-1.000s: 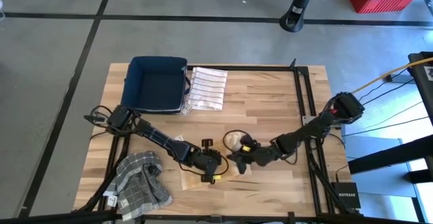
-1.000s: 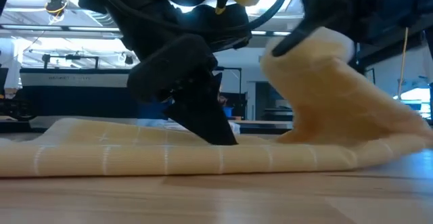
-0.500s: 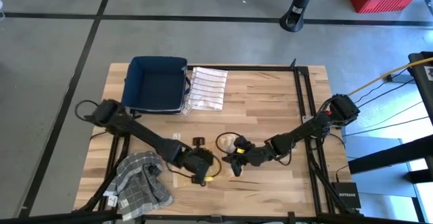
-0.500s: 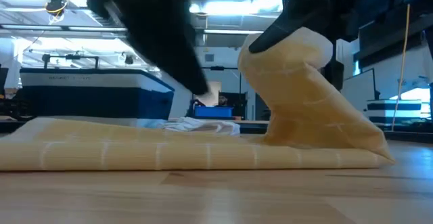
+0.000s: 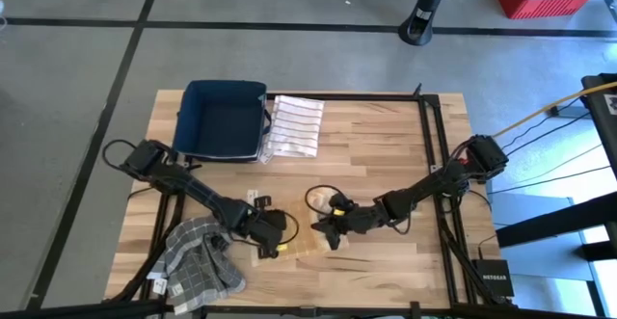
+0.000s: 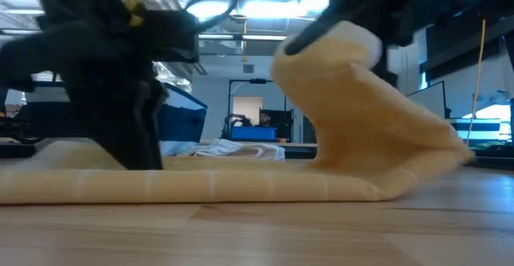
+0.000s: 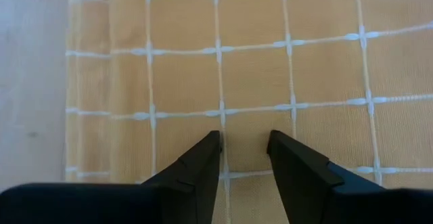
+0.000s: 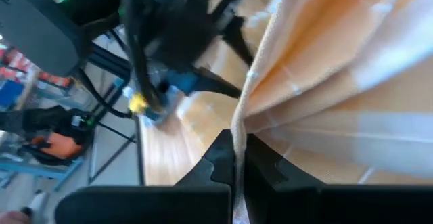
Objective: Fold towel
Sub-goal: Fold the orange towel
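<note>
A yellow checked towel lies flat near the table's front edge. One edge of it is pinched and lifted by the closed right gripper, and the cloth drapes limply, so it is judged soft and light, best taken at an edge or corner. The left gripper is pressed onto the flat part, fingers slightly parted, holding nothing. A grey checked cloth lies just beside; a blue bin and striped towel lie well apart.

High view straight down over whole tabletop. Low view at tabletop level, close. Wrist views very close. All four share yellow towel.
</note>
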### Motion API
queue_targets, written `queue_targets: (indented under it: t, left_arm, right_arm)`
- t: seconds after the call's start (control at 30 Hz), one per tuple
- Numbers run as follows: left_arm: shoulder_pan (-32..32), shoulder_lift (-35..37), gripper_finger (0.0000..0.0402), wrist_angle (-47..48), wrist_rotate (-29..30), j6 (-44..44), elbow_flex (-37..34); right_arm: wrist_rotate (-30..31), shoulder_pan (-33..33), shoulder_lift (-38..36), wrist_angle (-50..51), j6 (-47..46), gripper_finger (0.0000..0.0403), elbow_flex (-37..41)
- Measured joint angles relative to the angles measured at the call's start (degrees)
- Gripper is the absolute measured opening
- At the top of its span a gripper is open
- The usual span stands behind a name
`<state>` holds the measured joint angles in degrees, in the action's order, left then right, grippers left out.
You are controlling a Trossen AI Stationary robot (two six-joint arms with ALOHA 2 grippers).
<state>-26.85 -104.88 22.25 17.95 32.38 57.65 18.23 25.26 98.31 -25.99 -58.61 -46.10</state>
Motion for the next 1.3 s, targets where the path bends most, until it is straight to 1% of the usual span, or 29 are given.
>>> queue_targets:
  t: [0.13, 0.27, 0.4, 0.5, 0.63, 0.77, 0.83, 0.87, 0.97, 1.07, 1.17, 1.3]
  left_arm:
    - [2.03, -0.05, 0.0125, -1.45, -0.06, -1.69, -0.05]
    - [3.08, -0.26, 0.0125, -5.05, -0.37, -4.80, -0.17]
    - [3.32, -0.33, 0.0125, -7.69, -0.47, -7.41, 0.10]
    - [3.30, 0.51, 0.0125, -6.75, -0.50, -7.75, 1.23]
    - [2.24, 4.81, 0.0125, 0.68, -0.53, -5.61, 4.50]
    - [-1.21, 9.98, 0.0125, 12.16, -1.48, 2.92, 5.04]
    - [-3.04, 11.12, 0.0125, 17.02, -1.51, 7.10, 4.13]
    - [-3.89, 11.18, 0.0125, 17.81, -1.45, 8.81, 3.30]
    - [-5.02, 10.13, 0.0125, 13.74, -1.25, 12.35, -0.25]
    - [-4.62, 8.21, 0.0125, 7.39, -1.26, 13.24, -3.46]
    - [-3.88, 6.05, 0.0125, 5.00, -1.44, 12.46, -3.95]
    - [-3.17, 4.42, 0.0125, 4.67, -1.26, 12.55, -3.75]
  right_arm:
    - [-2.67, -1.54, 3.97, -0.98, 0.84, 0.0014, -3.74]
    - [-2.89, -2.39, 7.62, -0.96, 2.92, 0.0014, -7.87]
    - [-3.18, -3.31, 9.67, -1.16, 3.62, 0.0014, -10.70]
    - [-3.24, -3.58, 10.20, -0.97, 4.88, 0.0014, -11.61]
    - [-2.85, -3.65, 10.18, -1.02, 5.05, 0.0014, -11.68]
    - [-3.35, -3.61, 10.18, -0.81, 5.03, 0.0014, -11.68]
    - [-3.40, -3.58, 10.18, -0.76, 5.03, 0.0014, -11.68]
    - [-3.43, -3.58, 10.18, -0.84, 5.03, 0.0014, -11.68]
    - [-3.51, -3.92, 10.20, -0.97, 5.05, 0.0014, -11.68]
    - [-3.88, -4.05, 11.44, -2.93, 4.85, 0.0014, -11.68]
    - [-3.91, -4.39, 13.65, -5.57, 3.57, 0.0014, -12.02]
    - [-4.91, -4.39, 17.30, -6.14, 3.41, 0.0014, -16.27]
